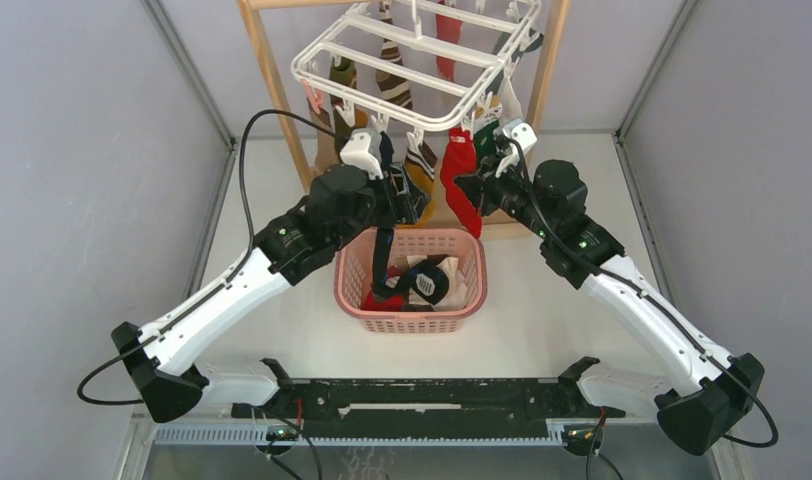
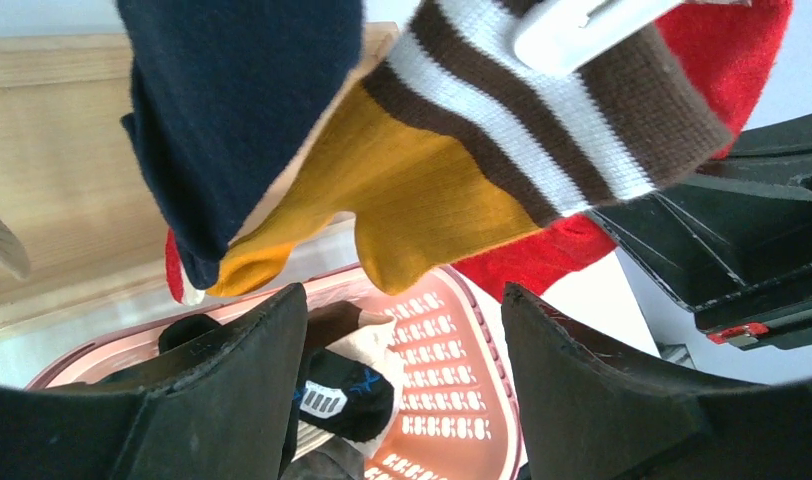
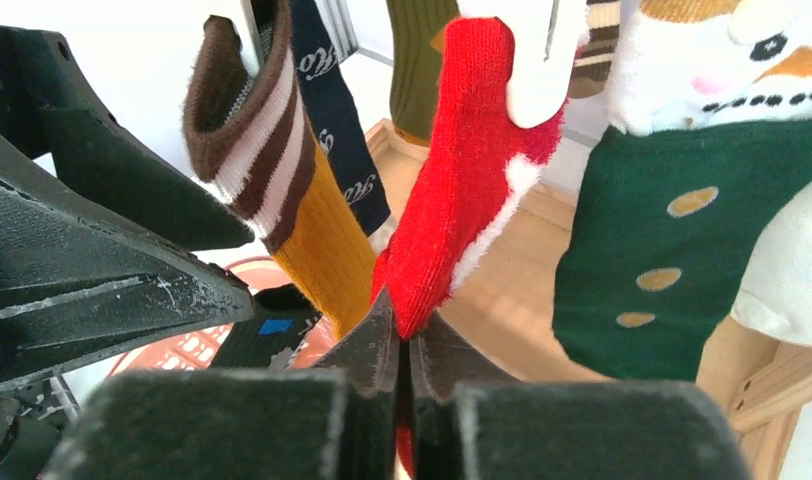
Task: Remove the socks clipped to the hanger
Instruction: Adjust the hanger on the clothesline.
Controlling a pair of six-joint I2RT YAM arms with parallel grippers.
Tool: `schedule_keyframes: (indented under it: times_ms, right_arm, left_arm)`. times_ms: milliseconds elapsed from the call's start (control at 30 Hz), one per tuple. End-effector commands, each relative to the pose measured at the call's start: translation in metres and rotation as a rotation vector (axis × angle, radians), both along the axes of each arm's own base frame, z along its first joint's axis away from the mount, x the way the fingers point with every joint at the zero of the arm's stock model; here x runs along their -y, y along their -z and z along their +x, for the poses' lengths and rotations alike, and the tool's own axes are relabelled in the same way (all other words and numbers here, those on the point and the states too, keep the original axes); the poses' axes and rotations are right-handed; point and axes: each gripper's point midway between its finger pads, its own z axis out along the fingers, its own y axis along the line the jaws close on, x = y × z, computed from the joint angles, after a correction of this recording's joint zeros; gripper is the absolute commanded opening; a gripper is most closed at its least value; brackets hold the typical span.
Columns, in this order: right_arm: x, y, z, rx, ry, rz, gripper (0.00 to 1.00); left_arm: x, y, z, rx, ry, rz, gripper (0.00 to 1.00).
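Clamping the right hand tight on the middle of the seemingly soft, bright red sock beneath the hanger, leaving the left hand gaping, empty.

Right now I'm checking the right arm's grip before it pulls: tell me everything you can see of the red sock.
The red sock looks like fuzzy knit, with fluffy white trim along one edge. It hangs slightly slanted, its top pinched by a white clip of the hanger. Its middle is clamped between the closed fingers of the right gripper. It hangs between a brown-striped mustard sock and a dark green spotted sock.
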Motion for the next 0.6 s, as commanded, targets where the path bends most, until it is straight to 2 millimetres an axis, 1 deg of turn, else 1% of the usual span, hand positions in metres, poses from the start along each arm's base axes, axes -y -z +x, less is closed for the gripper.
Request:
schedule_keyframes:
  times_ms: [0, 33, 100, 133, 233, 300, 400, 567]
  right_arm:
    - [0.008, -0.017, 0.001, 0.028, 0.013, 0.038, 0.11]
    - [0.011, -0.015, 0.003, 0.021, 0.022, 0.035, 0.18]
    - [0.018, -0.012, 0.007, 0.006, 0.045, 0.035, 0.38]
    - [0.021, -0.010, 0.009, -0.003, 0.056, 0.033, 0.43]
    - [0.028, -0.006, 0.008, -0.009, 0.064, 0.034, 0.48]
    - [0.027, -0.004, 0.001, -0.008, 0.048, 0.035, 0.50]
    - [0.031, 0.008, -0.010, -0.031, 0.053, 0.012, 0.51]
    - [0.043, 0.016, -0.043, -0.025, 0.046, 0.025, 0.53]
  left_arm:
    - [-0.006, -0.034, 0.006, 0.082, -0.050, -0.052, 0.75]
    - [-0.009, -0.034, 0.005, 0.086, -0.057, -0.050, 0.75]
    - [-0.016, -0.033, 0.002, 0.092, -0.068, -0.045, 0.76]
    - [-0.019, -0.033, 0.001, 0.095, -0.071, -0.042, 0.76]
    - [-0.029, -0.034, -0.004, 0.104, -0.084, -0.034, 0.76]
    - [-0.033, -0.033, -0.005, 0.106, -0.090, -0.021, 0.77]
    - [-0.039, -0.029, -0.006, 0.105, -0.097, -0.008, 0.77]
    - [-0.045, -0.026, -0.005, 0.102, -0.108, -0.002, 0.77]
